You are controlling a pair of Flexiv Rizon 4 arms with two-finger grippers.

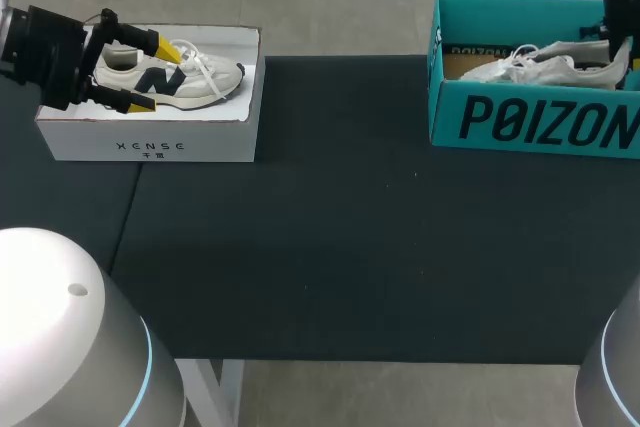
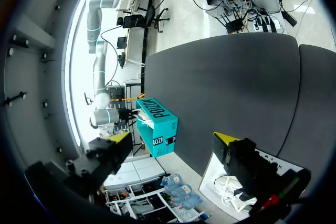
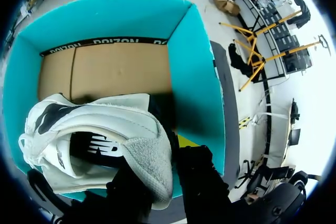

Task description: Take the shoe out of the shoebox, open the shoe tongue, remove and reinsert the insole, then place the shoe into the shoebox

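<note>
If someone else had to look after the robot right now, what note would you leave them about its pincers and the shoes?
Left pincer: open, above the heel end of the navy-marked shoe, which lies in the white shoebox.
Right pincer: down in the teal shoebox, at the heel of the pale shoe. It grips the shoe.
Done: the pale shoe was taken out and its insole handled; both shoes are in their boxes.
Left: finish lowering the shoe into the teal box and let go.
</note>
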